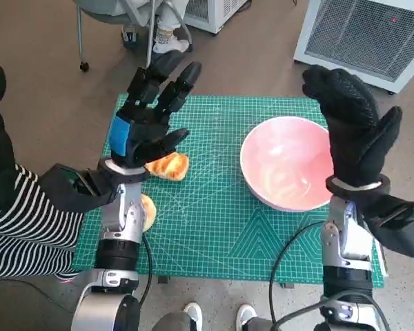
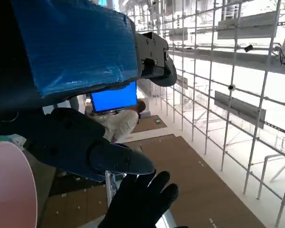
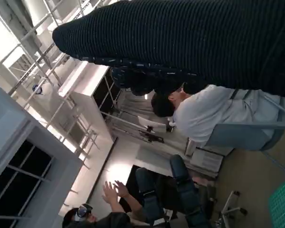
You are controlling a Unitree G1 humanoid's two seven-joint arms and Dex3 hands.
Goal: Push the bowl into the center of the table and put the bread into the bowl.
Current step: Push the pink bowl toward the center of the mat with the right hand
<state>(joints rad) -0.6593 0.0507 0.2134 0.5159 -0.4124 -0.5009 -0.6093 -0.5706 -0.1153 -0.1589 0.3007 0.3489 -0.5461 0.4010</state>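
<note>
- Forearms rise from the near edge of the desk (image 1: 214, 255), which is covered by a green cutting mat (image 1: 207, 234) – both hands are raised above it, holding nothing.
- Bread (image 1: 170, 166), a golden-brown roll with a glossy crust, lies on the mat's left part, just under the left hand (image 1: 146, 127); a second piece (image 1: 148, 211) peeks out beside the left forearm, closer in.
- Left hand hangs over the roll with its black fingers (image 1: 171, 86) spread and reaching away from the robot, nothing between them – a pose that looks like a pause, not a grasp.
- Right hand (image 1: 352, 127), in its knitted glove, stands flat and upright at the bowl's outer side, fingers together and extended, empty; from there it could likely sweep the bowl toward the middle.
- Bowl (image 1: 287, 163), pale pink, wide and empty, sits right of centre on the mat, well apart from the bread.
- Beyond the desk, a person's feet and a chair's legs show on the floor.
</note>
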